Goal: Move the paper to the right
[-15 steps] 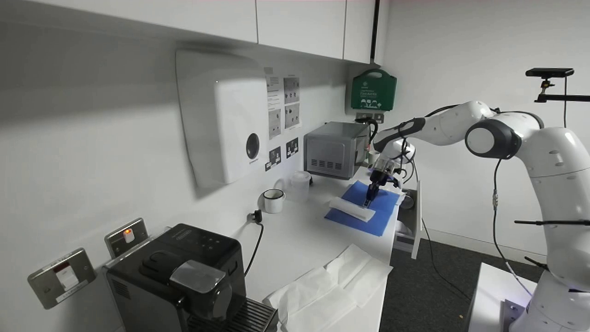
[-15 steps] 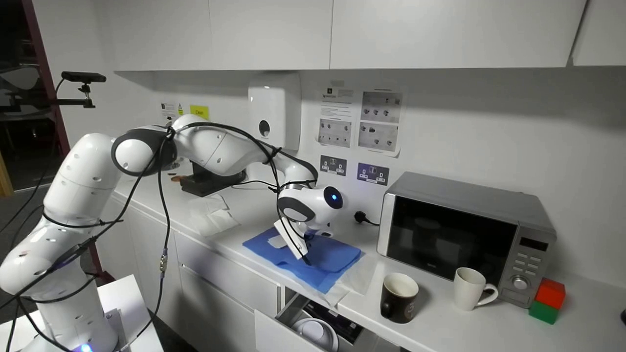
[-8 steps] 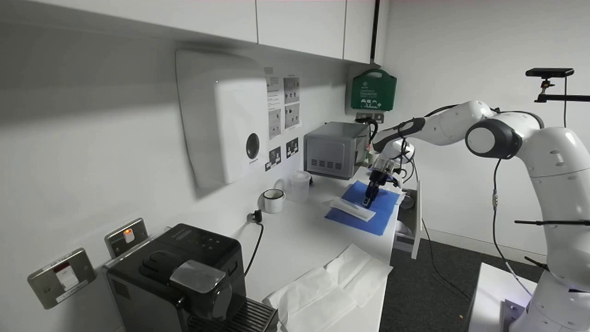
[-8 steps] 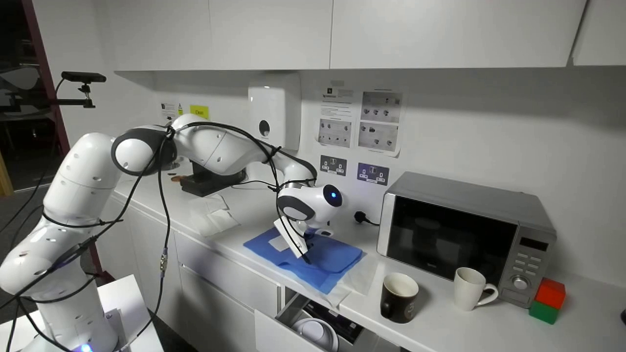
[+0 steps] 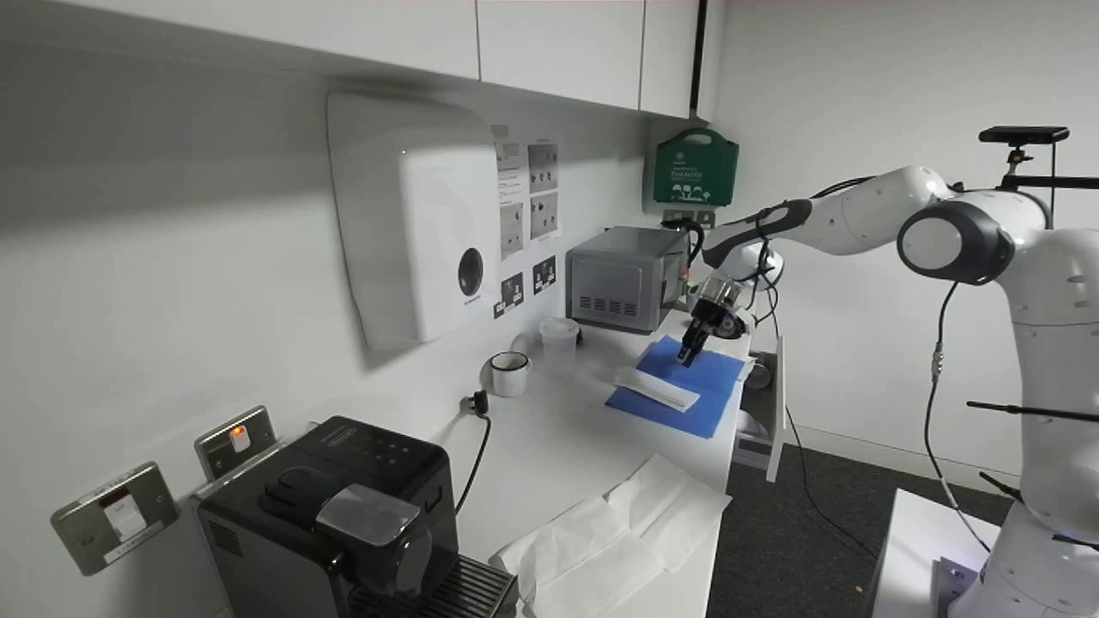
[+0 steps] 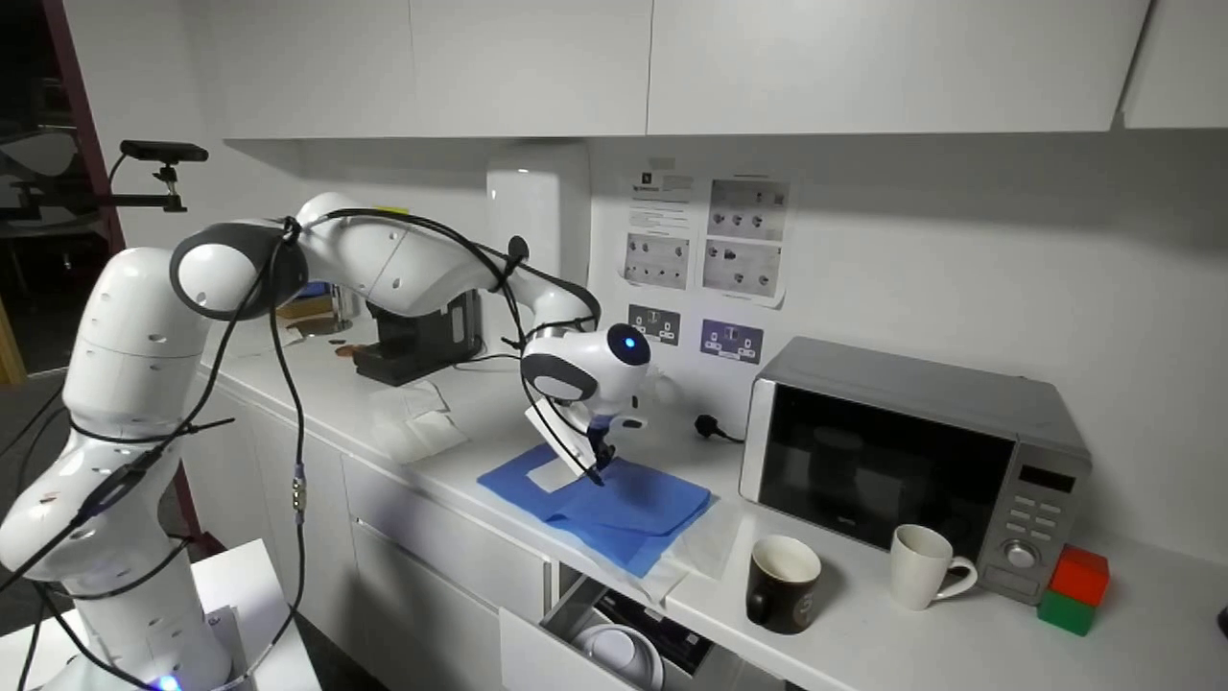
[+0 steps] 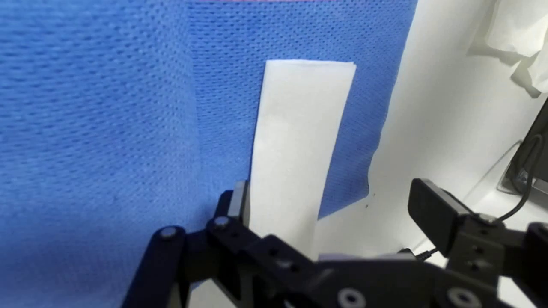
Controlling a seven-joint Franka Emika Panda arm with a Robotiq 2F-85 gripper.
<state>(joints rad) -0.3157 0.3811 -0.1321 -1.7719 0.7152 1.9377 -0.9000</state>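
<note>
Arm: glossy white, rounded segments. Round white joint caps in dark grey collars. Black cables strapped on with black ties; silver inline connector. Blue light on wrist, second light at base. Pincer: black, chunky, silver screw heads, pale strip on one finger.

A workplace kitchenette is indicated by a coffee machine, microwave, mugs, wall dispenser and first-aid kit; what looks like crockery is seen in an open drawer.
</note>
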